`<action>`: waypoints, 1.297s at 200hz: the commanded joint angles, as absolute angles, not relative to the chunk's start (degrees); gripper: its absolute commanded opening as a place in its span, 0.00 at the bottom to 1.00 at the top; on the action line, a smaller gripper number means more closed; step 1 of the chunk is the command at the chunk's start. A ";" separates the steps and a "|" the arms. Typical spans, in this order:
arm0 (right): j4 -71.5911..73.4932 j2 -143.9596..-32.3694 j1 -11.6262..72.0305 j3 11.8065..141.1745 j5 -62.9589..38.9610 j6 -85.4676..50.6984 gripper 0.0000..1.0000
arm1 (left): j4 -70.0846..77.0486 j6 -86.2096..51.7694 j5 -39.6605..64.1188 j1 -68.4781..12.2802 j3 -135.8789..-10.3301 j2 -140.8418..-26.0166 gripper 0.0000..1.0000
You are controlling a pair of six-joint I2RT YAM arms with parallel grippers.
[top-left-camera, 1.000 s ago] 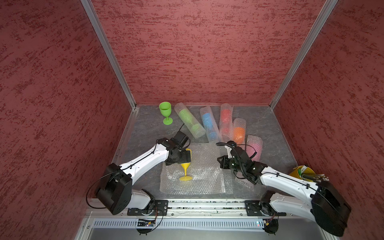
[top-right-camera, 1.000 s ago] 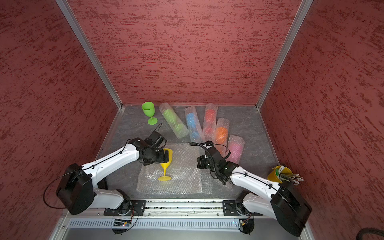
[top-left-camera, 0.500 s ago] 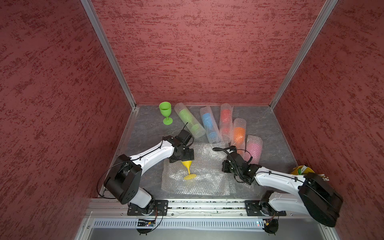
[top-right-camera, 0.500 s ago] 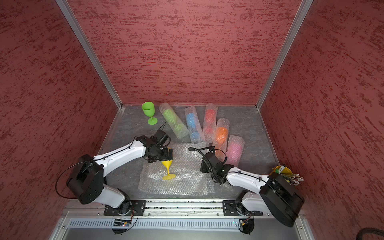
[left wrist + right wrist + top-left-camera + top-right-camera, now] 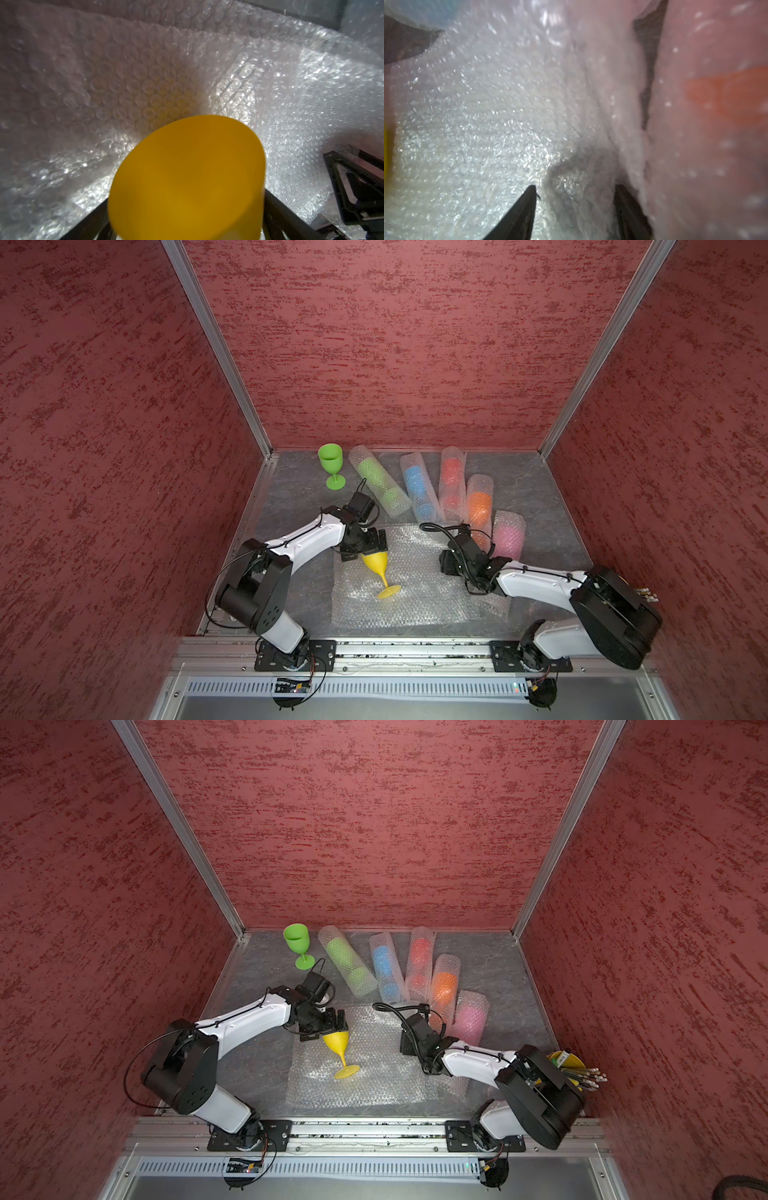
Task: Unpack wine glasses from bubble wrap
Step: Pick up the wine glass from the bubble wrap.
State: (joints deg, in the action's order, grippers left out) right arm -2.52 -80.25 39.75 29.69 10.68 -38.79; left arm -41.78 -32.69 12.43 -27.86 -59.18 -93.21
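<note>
The left gripper [image 5: 365, 549] clasps the bowl of the yellow goblet [image 5: 375, 563], with 1 finger on each side. The left wrist view shows the bowl filling the gap between the 2 dark fingers. The goblet is tilted, with its bowl up in the jaws and the edge of its foot resting on the flat sheet [image 5: 419, 601] of bubble wrap. This sheet lies spread on the grey floor [image 5: 540, 497] near the front rail, between the 2 arms. The right gripper [image 5: 576, 199] sits low over the sheet's far right part, just beside the orange tube [image 5: 478, 504]. Its fingertips [image 5: 527, 207] stand apart with a raised fold of the sheet between them, and whether they touch that fold cannot be told. Behind the sheet, 5 rolled tubes of bubble wrap lie in a fan, each with a goblet inside: the green tube [image 5: 376, 485], blue tube [image 5: 417, 489], red tube [image 5: 452, 477], orange tube and pink tube [image 5: 508, 535], the last nearest the right arm. The green goblet [image 5: 331, 460] stands upright and unwrapped at the back left corner, near the green tube. In a top view, a yellow bucket [image 5: 571, 1060] with pencils shows behind the right arm's base.
</note>
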 commanded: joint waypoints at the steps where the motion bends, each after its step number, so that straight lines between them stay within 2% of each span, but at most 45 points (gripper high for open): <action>1: -4.28 -78.28 39.14 31.46 12.02 -38.60 0.76 | -42.63 -32.11 14.51 -27.16 -62.38 -97.08 1.00; 22: -6.08 -73.34 39.10 32.55 11.85 -37.98 0.84 | -43.38 -32.05 15.32 -26.38 -63.54 -99.46 1.00; 41: -7.87 -68.74 39.04 33.13 12.15 -37.34 0.85 | -44.27 -31.89 15.52 -25.48 -64.25 -99.94 1.00; 85: -9.32 -61.44 39.11 32.61 12.03 -37.82 0.84 | -46.42 -31.48 14.18 -24.35 -65.55 -95.79 0.88; 135: -9.45 -59.32 39.12 32.43 12.88 -36.92 0.84 | -47.45 -31.79 15.62 -24.74 -65.77 -90.70 0.78; 184: -10.71 -57.92 39.11 33.03 14.40 -36.89 0.84 | -51.12 -31.75 12.43 -26.28 -69.31 -85.28 0.80; 213: -11.40 -55.25 39.09 33.34 15.45 -36.30 0.84 | -54.34 -29.15 6.86 -28.33 -72.61 -82.19 0.80; 259: -9.84 -52.35 39.10 32.63 17.28 -35.75 0.82 | -49.62 -21.24 0.73 -29.57 -72.69 -77.38 0.79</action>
